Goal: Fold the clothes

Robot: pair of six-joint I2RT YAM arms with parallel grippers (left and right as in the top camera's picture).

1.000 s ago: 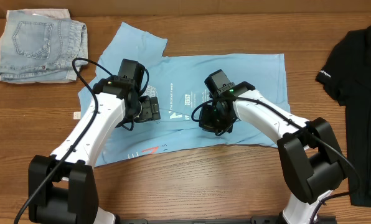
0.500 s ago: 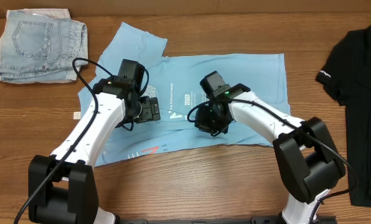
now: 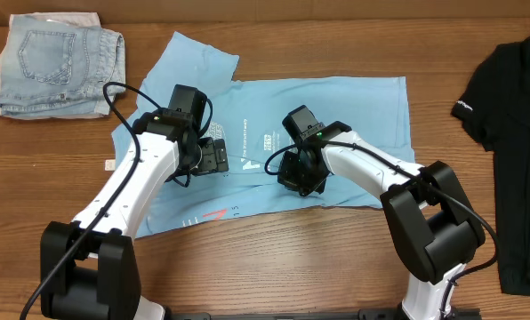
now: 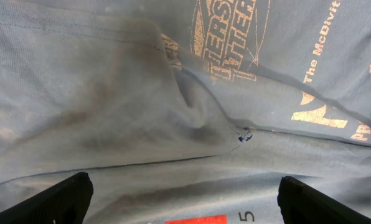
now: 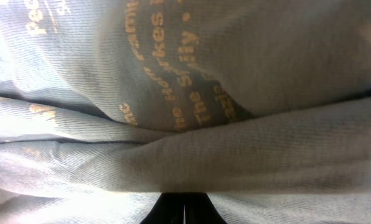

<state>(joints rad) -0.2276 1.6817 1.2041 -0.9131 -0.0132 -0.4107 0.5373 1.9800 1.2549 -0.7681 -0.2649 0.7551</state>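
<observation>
We are looking down on a wooden tabletop (image 3: 292, 258) on which the sky-blue T-shirt (image 3: 354, 116) is lying spread across the middle. Its printed side is facing up, one sleeve is pointing toward the far left, and the near-left part is lying rumpled.

The left tool (image 4: 188, 200) is hanging over the print at the shirt's middle. Its fingertips (image 4: 55, 199) are standing wide apart at the two lower corners of the left wrist view. Between them we are seeing a raised crease running up to a small pucker, pale lettering beyond it and a red patch at the lower edge. Whether those fingertips are touching the cloth we cannot tell.

The right tool (image 5: 182, 211) is sitting low on the shirt just right of the print. In the right wrist view its fingers are showing only as a narrow dark wedge, pressed together. A thick horizontal fold of blue cloth is bunching directly over them, and we are reading this tool as shut but empty, pressing at that fold.

The black T-shirt (image 3: 514, 133) is lying at the right edge, well apart from the blue one, with white lettering on its sleeve. The pale denim shorts (image 3: 52, 62) are resting in the far-left corner.
</observation>
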